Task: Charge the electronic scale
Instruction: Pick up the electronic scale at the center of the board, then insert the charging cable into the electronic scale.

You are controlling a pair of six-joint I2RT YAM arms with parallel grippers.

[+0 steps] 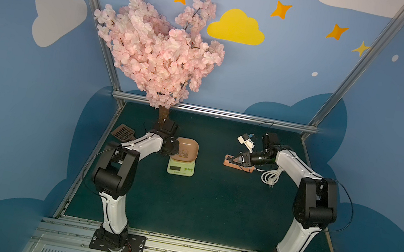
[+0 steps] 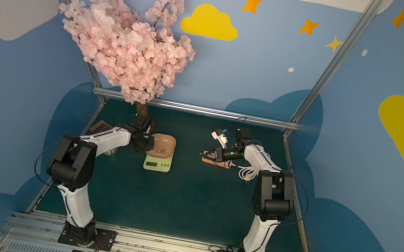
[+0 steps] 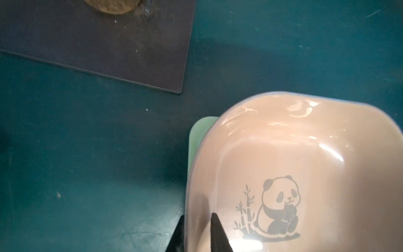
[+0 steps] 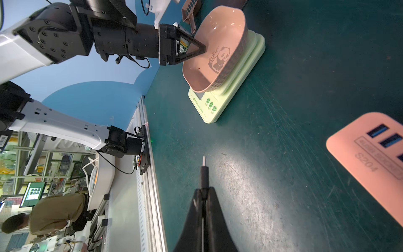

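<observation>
The electronic scale (image 1: 180, 169) sits left of centre on the green surface (image 1: 209, 203), with its display and buttons facing the near edge and its peach panda tray (image 1: 193, 143) on top. The salmon power strip (image 4: 370, 163) lies well apart to its right. The left gripper (image 4: 204, 47) reaches the tray from the left. In the left wrist view its fingers (image 3: 218, 233) stand one inside the tray's left wall and one outside, pinching it. The right gripper (image 4: 202, 189) hovers just over the left end of the power strip, fingers pressed together on a black charging plug (image 4: 204, 172) whose metal tip pokes out past them and points across the open surface towards the scale. The step in hand looks like the approach: one arm has hold of the scale and the other has the plug ready, not yet near it. No view shows the scale's charging port, so the next move calls for finding it, probably on a side or the far edge of the green base, then carrying the plug leftward and lining its tip up squarely before pushing in. Since the tray seems only to rest on the base, the grip on it may not steady the base against that push. Where the cable's other end goes cannot be seen.
</observation>
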